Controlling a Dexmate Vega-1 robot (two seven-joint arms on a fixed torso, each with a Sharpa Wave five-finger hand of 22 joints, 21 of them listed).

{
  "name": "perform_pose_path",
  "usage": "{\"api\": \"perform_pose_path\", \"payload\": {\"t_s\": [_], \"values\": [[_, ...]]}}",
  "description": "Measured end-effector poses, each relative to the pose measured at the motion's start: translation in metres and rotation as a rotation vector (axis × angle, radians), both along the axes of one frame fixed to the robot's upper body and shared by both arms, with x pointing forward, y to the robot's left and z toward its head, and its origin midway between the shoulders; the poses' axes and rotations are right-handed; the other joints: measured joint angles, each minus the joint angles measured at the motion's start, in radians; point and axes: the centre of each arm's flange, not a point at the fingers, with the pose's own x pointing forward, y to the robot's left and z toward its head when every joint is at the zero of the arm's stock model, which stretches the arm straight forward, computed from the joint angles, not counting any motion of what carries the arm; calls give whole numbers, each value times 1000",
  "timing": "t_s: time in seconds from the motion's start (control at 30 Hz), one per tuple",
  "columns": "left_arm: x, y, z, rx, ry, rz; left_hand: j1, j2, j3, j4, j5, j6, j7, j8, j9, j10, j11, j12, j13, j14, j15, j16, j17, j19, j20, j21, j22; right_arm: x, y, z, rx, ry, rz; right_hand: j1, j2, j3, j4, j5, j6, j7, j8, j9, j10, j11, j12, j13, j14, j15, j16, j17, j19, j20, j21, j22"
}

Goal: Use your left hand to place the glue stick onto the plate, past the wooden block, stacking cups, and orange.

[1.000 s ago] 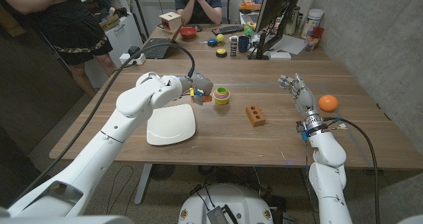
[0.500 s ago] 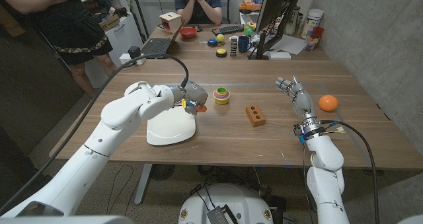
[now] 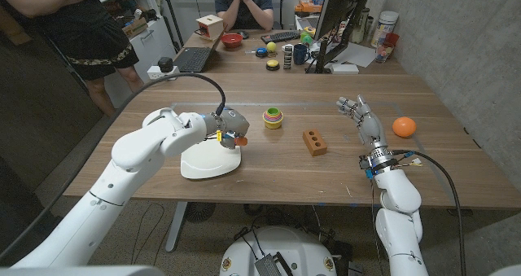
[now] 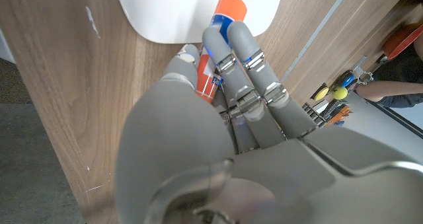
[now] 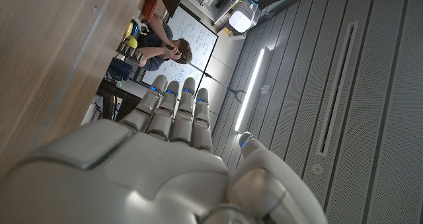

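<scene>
Holding: my left hand grips the glue stick, fingers closed around it.
Position: stick over the plate rim.
Remaining: lower, release.
Right hand: empty, fingers apart.

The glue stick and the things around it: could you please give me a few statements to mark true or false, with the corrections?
1. The left hand holds the glue stick. True.
2. The glue stick already lies released on the plate. False: the hand grips it, orange cap over the plate's edge.
3. The right hand holds the orange. False: it is open, and the orange lies apart on the table.
4. The wooden block lies between the stacking cups and the right hand. True.
</scene>
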Motion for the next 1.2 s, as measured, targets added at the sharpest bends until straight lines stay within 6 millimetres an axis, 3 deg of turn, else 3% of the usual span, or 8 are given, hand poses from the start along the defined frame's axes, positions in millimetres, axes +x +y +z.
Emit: {"api": "perform_pose_path", "payload": {"t_s": [1.0,1.2], "values": [[2,34,-9,-18,-21,204,-3,-2,-1,1,-13,7,0,-8,0,17,6,-9,-5,2,2,0,1,9,-2,5,2,-4,4,-2,-8,-8,15,-5,-5,-7,1,4,0,0,0,0,-2,6,0,0,0,0,0,0,3,-3,-10,0],[15,44,-16,-13,0,242,-3,-2,-1,1,-13,7,0,-12,0,17,6,-13,-5,2,2,0,1,9,-2,5,-1,-4,3,-3,-5,-8,13,-5,-5,-15,1,4,0,0,0,0,-2,6,0,0,0,0,0,0,3,-3,-14,0]]}}
